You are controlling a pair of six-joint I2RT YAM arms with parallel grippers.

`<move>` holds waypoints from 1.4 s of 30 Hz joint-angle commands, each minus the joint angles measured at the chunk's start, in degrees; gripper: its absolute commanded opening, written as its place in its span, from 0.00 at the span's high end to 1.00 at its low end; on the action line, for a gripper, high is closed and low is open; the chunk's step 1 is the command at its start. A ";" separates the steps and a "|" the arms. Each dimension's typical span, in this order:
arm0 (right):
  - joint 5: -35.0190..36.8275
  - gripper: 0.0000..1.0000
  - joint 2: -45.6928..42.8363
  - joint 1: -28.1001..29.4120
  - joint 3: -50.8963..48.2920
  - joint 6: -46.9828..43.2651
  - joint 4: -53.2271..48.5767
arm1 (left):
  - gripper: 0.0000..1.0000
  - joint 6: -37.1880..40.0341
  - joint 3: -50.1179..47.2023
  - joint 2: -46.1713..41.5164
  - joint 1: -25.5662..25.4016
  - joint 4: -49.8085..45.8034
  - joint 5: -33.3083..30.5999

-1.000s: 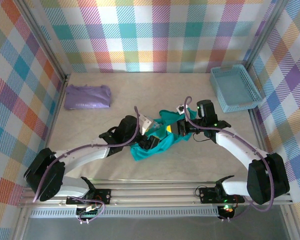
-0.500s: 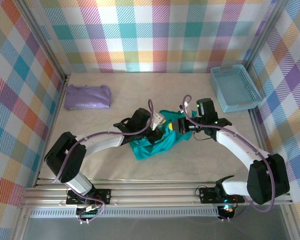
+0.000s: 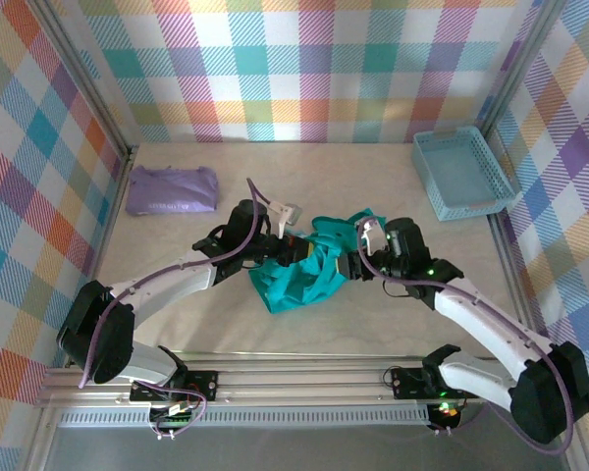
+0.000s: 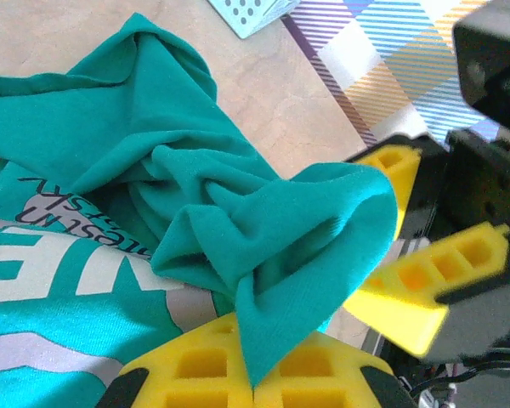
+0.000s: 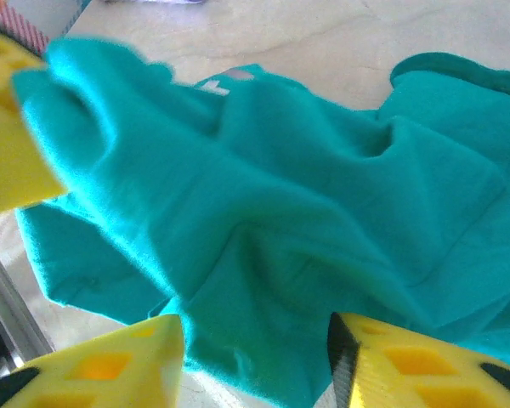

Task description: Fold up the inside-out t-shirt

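The inside-out t-shirt [image 3: 296, 283] is a crumpled teal heap in the middle of the table, its pale print [image 4: 36, 265] facing up in the left wrist view. My left gripper [image 3: 296, 251] sits at the heap's left upper edge. Its yellow fingers [image 4: 180, 374] are shut on a raised fold of the shirt [image 4: 306, 229]. My right gripper [image 3: 347, 265] is at the heap's right side. In the right wrist view it [image 5: 255, 353] stands open, the cloth [image 5: 272, 195] just beyond and between its fingertips, nothing clamped. Its fingers [image 4: 408, 289] hang beside the pinched fold.
A lavender folded garment [image 3: 172, 189] lies at the back left. A light blue basket [image 3: 463, 172] stands at the back right, with its corner [image 4: 246, 12] in the left wrist view. Checked walls close in the table. Bare tabletop [image 3: 373, 324] lies in front of the shirt.
My left gripper has shut on a fold of the shirt and risen a little. My right gripper has opened and let go of the cloth. The heap has spread a little.
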 commanded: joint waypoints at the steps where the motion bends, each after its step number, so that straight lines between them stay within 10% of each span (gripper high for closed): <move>1: 1.42 0.41 -0.54 2.46 -1.90 2.97 6.15 | 1.00 -2.28 0.30 -1.61 -0.10 -0.48 0.53; 7: 5.29 0.21 7.14 6.40 -1.04 6.69 12.25 | 1.00 -2.32 0.35 -2.59 -0.14 -0.36 1.88; 13: -1.95 0.78 10.32 4.80 1.53 -0.38 11.69 | 1.00 -6.13 -0.52 -5.47 3.54 -0.29 4.14; 18: -25.66 0.90 7.96 2.43 -1.03 -3.81 18.45 | 1.00 -11.42 -0.04 -1.18 8.37 -1.85 7.08; 26: -32.14 1.00 8.64 2.02 -2.80 -0.71 28.43 | 1.00 -13.83 2.21 7.53 13.11 -4.40 6.80; 35: -29.49 1.00 11.15 1.05 -2.12 -1.64 26.53 | 0.48 -3.74 0.56 -0.97 7.63 -20.48 -17.07; 42: -28.91 1.00 12.34 0.36 -1.61 -2.60 25.24 | 0.33 0.39 -0.68 -7.23 -1.44 -25.08 -28.61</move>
